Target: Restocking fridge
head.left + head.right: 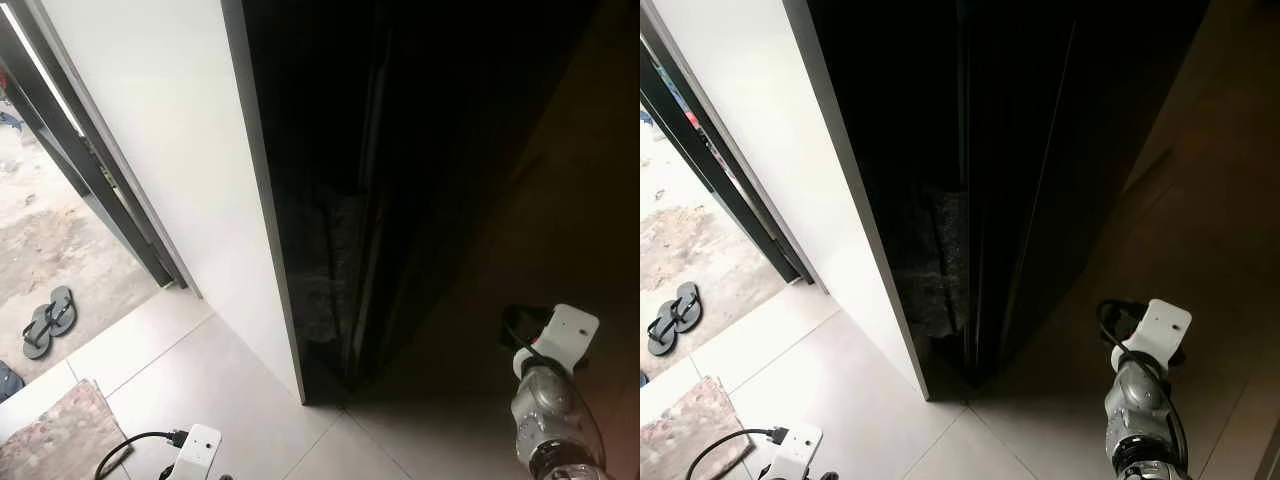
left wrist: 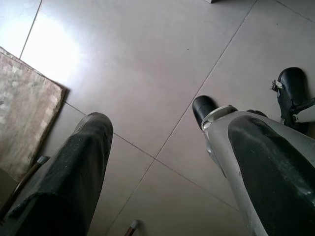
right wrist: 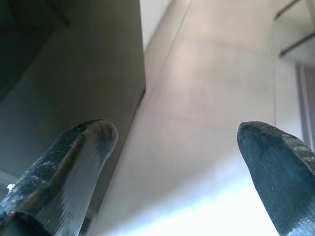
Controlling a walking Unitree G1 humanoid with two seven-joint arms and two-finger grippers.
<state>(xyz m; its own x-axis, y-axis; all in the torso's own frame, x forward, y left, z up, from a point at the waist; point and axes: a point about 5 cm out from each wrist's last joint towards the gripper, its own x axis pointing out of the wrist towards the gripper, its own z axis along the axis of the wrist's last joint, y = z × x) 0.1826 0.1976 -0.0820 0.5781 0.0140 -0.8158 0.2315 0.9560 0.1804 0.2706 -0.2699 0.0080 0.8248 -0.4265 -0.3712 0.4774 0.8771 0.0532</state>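
Tiled floor (image 1: 230, 390) holds two sandals (image 1: 48, 320), one mat (image 1: 55, 435); both claws, left claw (image 2: 162, 162) and right claw (image 3: 177, 142), gape empty.

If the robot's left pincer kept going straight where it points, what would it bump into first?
Most likely the tiled floor. The open left pincer points down at bare tiles, nothing between its fingers. The mat lies off to one side, so it would probably miss it.

Dark fridge (image 1: 420, 150) blocking ahead, white wall (image 1: 170, 130) left, open tiled floor (image 1: 230, 400) below
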